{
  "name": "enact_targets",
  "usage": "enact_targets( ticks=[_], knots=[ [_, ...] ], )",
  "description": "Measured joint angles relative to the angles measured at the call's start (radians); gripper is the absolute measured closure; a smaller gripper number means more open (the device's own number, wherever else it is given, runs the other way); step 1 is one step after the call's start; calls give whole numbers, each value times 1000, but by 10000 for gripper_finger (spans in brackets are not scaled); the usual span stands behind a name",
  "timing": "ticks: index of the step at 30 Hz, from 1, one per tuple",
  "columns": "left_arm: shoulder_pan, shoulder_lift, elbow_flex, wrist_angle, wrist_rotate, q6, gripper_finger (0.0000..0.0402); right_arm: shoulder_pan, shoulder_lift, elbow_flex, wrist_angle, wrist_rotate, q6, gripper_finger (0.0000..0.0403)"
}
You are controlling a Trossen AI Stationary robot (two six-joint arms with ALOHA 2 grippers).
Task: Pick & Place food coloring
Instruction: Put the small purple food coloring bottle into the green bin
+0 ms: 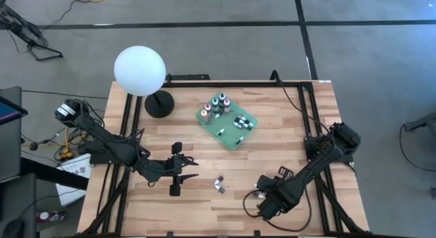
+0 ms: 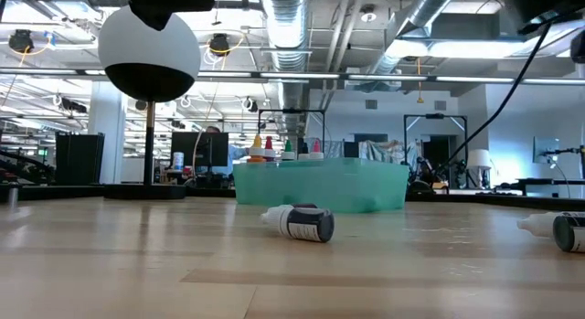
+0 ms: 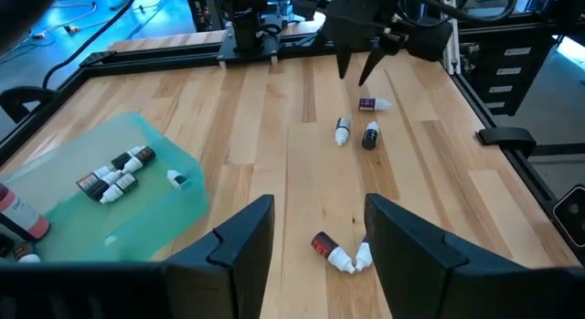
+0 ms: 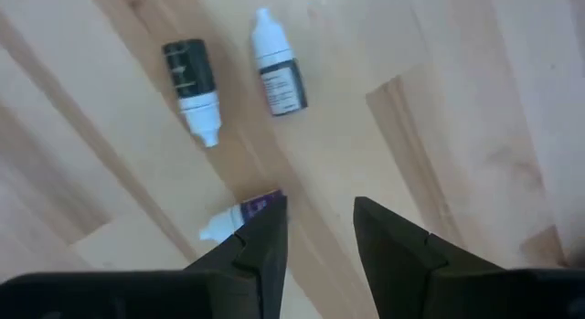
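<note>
The bench [image 1: 286, 136] is pale wood planks, smooth with a satin sheen. The tray [image 1: 248, 128] looks like translucent green plastic. Just beyond the matt black fingers [image 4: 256, 246], three small bottles [image 4: 279, 77] are glossy plastic with white tips. The lamp's globe [image 1: 139, 70] is smooth matt white.

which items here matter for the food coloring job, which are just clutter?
Job: loose bottles near the right gripper, two more mid-table, bottles already in the green tray.
Clutter: white globe lamp.
</note>
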Motion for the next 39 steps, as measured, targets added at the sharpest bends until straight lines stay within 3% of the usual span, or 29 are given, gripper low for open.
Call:
enact_targets(
  ticks=[12,25,32,39],
  knots=[
    [0,0,0,0,1,0,235,23,0,-28,-64,-2,169,270],
    [0,0,0,1,10,-37,235,127,1,-84,10,77,449,139],
    [-2,6,0,0,24,-80,235,162,3,-124,72,147,600,132],
    [-37,23,0,4,32,-98,235,159,3,-195,214,157,620,132]
  ],
)
